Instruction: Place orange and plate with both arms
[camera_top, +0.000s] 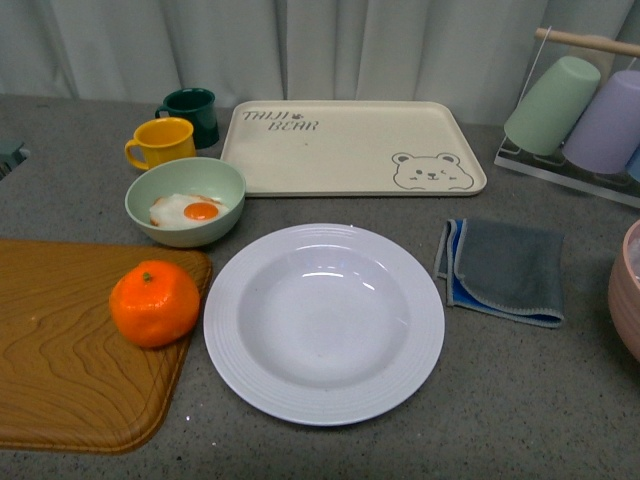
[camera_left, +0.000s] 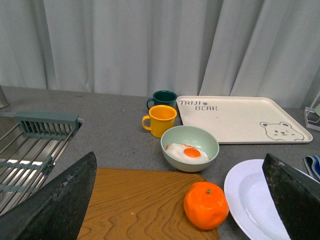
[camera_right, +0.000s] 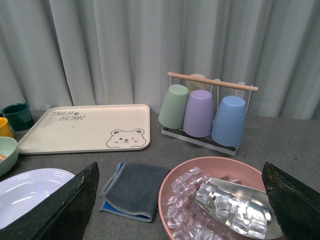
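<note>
The orange (camera_top: 155, 303) sits on the right edge of a wooden board (camera_top: 60, 360), just left of the white deep plate (camera_top: 324, 322) in the middle of the counter. Neither arm shows in the front view. In the left wrist view the orange (camera_left: 206, 205) lies between the spread dark fingers (camera_left: 55, 205), with the plate's rim (camera_left: 240, 200) beside it. My left gripper (camera_left: 180, 220) is open and empty, above and short of the orange. My right gripper (camera_right: 180, 220) is open and empty over a pink bowl of ice; the plate (camera_right: 20, 195) shows at that view's edge.
A pale green bowl (camera_top: 185, 203) with a fried egg, a yellow mug (camera_top: 160, 142) and a dark green mug (camera_top: 192, 113) stand behind the board. A cream bear tray (camera_top: 350, 147) lies at the back. A grey cloth (camera_top: 503, 268), a cup rack (camera_top: 580, 110) and the pink ice bowl (camera_right: 220, 205) are at right. A sink rack (camera_left: 30, 145) is at far left.
</note>
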